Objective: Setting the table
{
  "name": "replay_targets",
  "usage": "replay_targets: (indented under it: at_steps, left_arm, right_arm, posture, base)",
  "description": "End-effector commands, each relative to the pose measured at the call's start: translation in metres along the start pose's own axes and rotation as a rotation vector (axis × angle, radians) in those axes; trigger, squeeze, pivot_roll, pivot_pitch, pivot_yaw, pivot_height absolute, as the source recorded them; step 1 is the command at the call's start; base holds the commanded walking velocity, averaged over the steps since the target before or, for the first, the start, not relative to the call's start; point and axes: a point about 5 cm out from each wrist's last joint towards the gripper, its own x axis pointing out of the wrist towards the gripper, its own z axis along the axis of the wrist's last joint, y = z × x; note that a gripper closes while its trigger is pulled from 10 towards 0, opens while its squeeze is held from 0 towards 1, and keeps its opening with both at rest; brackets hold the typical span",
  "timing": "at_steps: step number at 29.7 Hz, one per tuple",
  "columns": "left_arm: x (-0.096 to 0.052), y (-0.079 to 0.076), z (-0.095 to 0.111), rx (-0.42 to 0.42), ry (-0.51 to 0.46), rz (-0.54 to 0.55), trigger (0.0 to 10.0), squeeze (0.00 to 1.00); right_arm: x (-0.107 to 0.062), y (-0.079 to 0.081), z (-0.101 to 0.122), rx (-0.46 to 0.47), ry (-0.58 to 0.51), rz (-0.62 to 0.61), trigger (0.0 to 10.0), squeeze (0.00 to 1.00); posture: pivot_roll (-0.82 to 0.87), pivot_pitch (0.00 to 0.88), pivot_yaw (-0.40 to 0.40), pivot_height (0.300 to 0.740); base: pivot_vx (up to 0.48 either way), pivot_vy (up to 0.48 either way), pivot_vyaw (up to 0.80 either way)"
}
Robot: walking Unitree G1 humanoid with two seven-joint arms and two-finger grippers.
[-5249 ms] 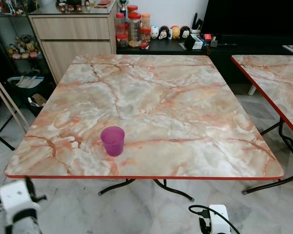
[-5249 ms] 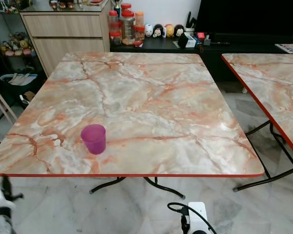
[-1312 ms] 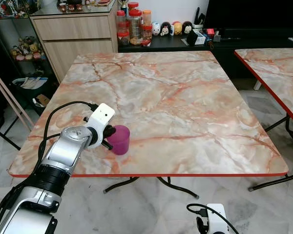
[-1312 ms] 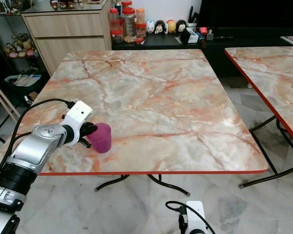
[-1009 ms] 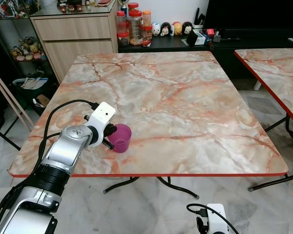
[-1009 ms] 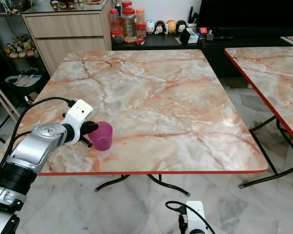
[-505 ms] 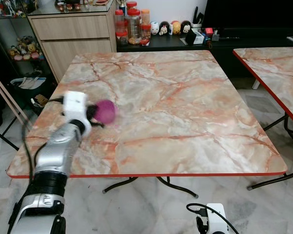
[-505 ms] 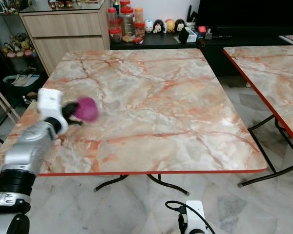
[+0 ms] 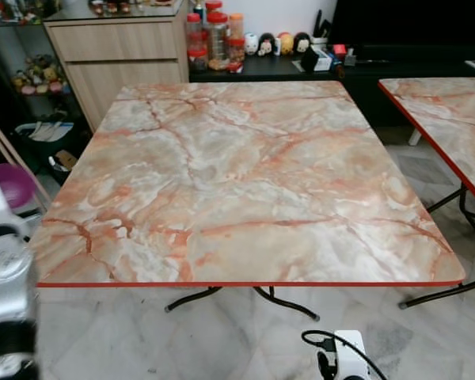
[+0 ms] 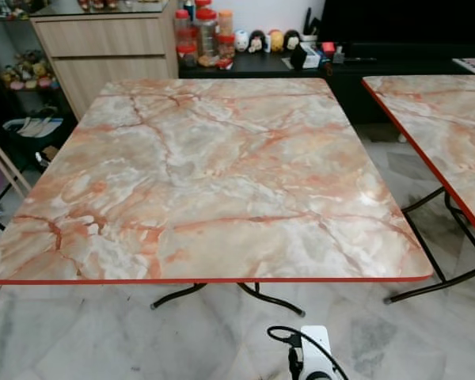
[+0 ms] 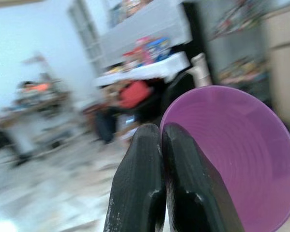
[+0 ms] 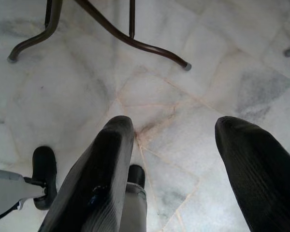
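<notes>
A purple plastic cup (image 9: 12,184) hangs in the air off the left side of the marble table (image 9: 245,174), beyond its left edge. My left gripper (image 11: 162,133) is shut on the cup (image 11: 237,159); its two black fingers (image 11: 140,183) pinch the rim, one finger inside the cup. The silver left arm (image 9: 1,261) shows blurred at the far left. My right gripper (image 12: 176,130) hangs low over the floor, open with nothing between its fingers (image 12: 111,159). Its wrist (image 9: 344,364) shows at the bottom edge in front of the table.
A second marble table (image 9: 451,111) stands to the right, across a narrow gap. Behind are a wooden cabinet (image 9: 119,47), red-lidded jars (image 9: 214,36) and a black console (image 9: 364,63). Shelves and clutter (image 9: 43,131) sit left of the table. Black table legs (image 12: 111,29) cross the marble floor.
My left arm rose from below, took hold of the cup near the table's front left, then swung it left off the table. The right arm stayed low.
</notes>
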Motion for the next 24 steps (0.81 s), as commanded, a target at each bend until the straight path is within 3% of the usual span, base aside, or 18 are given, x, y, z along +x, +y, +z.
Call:
replay_targets:
  at_steps: [1,4,5,6,8,9,10,12,18,21,22,24]
  left_arm:
    - [0.000,0.010,-0.011,0.052,0.020,0.050,10.0,0.00]
    - [-0.012,0.023,-0.044,0.147,0.124,0.069,10.0,0.00]
    - [-0.012,0.023,-0.044,0.147,0.124,0.069,10.0,0.00]
    - [-0.021,0.026,-0.062,0.196,0.192,0.049,10.0,0.00]
    - [-0.021,0.026,-0.062,0.196,0.192,0.049,10.0,0.00]
    - [-0.032,0.026,-0.079,0.278,0.240,0.006,10.0,0.00]
    - [-0.032,0.026,-0.079,0.278,0.240,0.006,10.0,0.00]
    - [-0.055,0.025,-0.108,0.351,0.366,-0.071,10.0,0.00]
    - [-0.086,0.016,-0.135,0.375,0.532,-0.201,10.0,0.00]
    - [-0.115,0.006,-0.153,0.346,0.662,-0.294,10.0,0.00]
    - [-0.115,0.006,-0.153,0.346,0.662,-0.294,10.0,0.00]
    - [-0.142,-0.017,-0.160,0.228,0.769,-0.434,10.0,0.00]
  right_arm:
    - [0.000,0.002,-0.001,0.001,0.005,-0.001,10.0,0.00]
    - [0.000,0.002,-0.001,0.004,0.005,-0.002,10.0,0.00]
    - [0.000,0.002,-0.001,0.004,0.005,-0.002,10.0,0.00]
    - [0.000,0.002,-0.001,0.004,0.005,-0.002,10.0,0.00]
    - [0.000,0.002,-0.001,0.004,0.005,-0.002,10.0,0.00]
    - [0.000,0.002,-0.001,0.004,0.006,-0.002,10.0,0.00]
    - [0.000,0.002,-0.001,0.004,0.006,-0.002,10.0,0.00]
    - [0.000,0.001,-0.001,0.004,0.005,-0.004,10.0,0.00]
    - [0.001,0.001,0.001,0.010,-0.001,-0.008,10.0,0.00]
    - [0.001,0.000,0.001,0.015,-0.002,-0.010,10.0,0.00]
    - [0.001,0.000,0.001,0.015,-0.002,-0.010,10.0,0.00]
    - [0.000,0.000,0.000,0.022,-0.001,-0.011,10.0,0.00]
  posture:
    - [0.04,0.000,0.004,0.725]
    - [0.04,0.000,0.004,0.725]
    - [0.04,0.000,0.004,0.725]
    - [0.04,0.000,0.004,0.725]
    - [0.04,0.000,0.004,0.725]
    - [0.04,0.000,0.005,0.725]
    - [0.04,0.000,0.005,0.725]
    - [0.03,0.000,0.001,0.725]
    - [0.03,0.000,0.003,0.725]
    - [0.02,0.000,0.003,0.725]
    - [0.02,0.000,0.003,0.725]
    - [0.03,0.000,-0.003,0.725]
  base:
    - [0.000,0.000,0.00]
    - [0.000,0.000,0.00]
    - [0.000,0.000,0.00]
    - [0.000,0.000,0.00]
    - [0.000,0.000,0.00]
    - [0.000,0.000,0.00]
    - [0.000,0.000,0.00]
    - [0.000,0.000,0.00]
    - [0.000,0.000,0.00]
    - [0.000,0.000,0.00]
    - [0.000,0.000,0.00]
    - [0.000,0.000,0.00]
